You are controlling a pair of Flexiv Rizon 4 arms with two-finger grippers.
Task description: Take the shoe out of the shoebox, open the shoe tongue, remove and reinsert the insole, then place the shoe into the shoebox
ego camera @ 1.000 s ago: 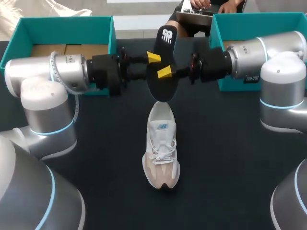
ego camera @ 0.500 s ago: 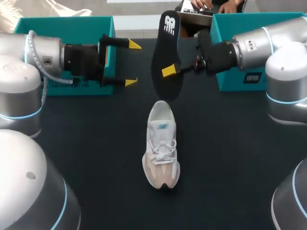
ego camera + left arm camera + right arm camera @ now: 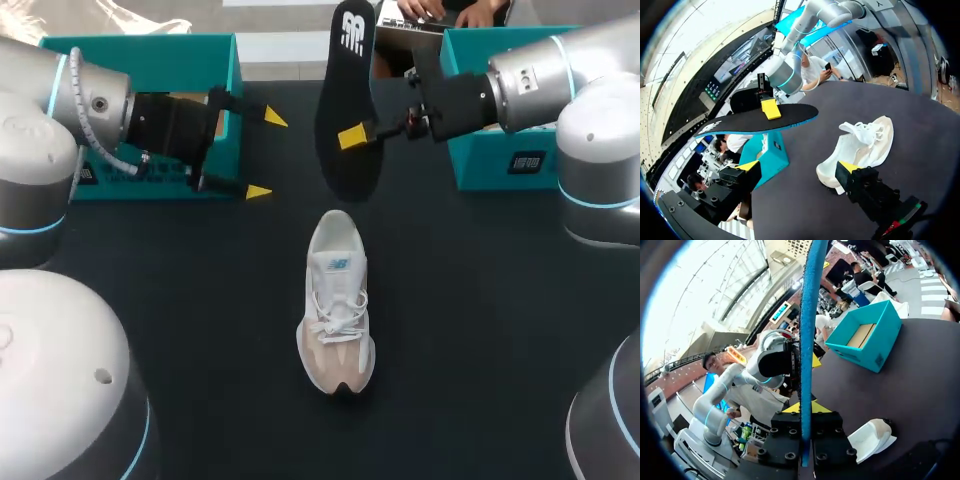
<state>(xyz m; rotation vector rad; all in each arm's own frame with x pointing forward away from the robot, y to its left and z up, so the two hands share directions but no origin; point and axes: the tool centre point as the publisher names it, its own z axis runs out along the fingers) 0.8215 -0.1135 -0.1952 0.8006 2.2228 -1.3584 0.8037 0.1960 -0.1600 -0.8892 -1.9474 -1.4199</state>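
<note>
A white and beige shoe (image 3: pixel 338 300) lies on the black table, toe toward me. Above and beyond its heel hangs the black insole (image 3: pixel 350 100), held face up by my right gripper (image 3: pixel 351 137), which is shut on it. In the right wrist view the insole (image 3: pixel 810 315) runs straight out between the yellow tips of the right gripper (image 3: pixel 802 408). My left gripper (image 3: pixel 266 155) stands open and holds nothing, left of the insole and apart from it. Ahead of the left gripper (image 3: pixel 797 167) are the insole (image 3: pixel 755 122) and the shoe (image 3: pixel 860 147).
A teal shoebox (image 3: pixel 140 42) stands open at the back left, behind my left arm. A second teal box (image 3: pixel 447 60) stands at the back right, behind my right arm. Black tabletop lies on both sides of the shoe.
My left gripper has let go of the insole, opened wide and drawn back to the left. The right gripper has kept the insole and carried it slightly farther from the shoe.
</note>
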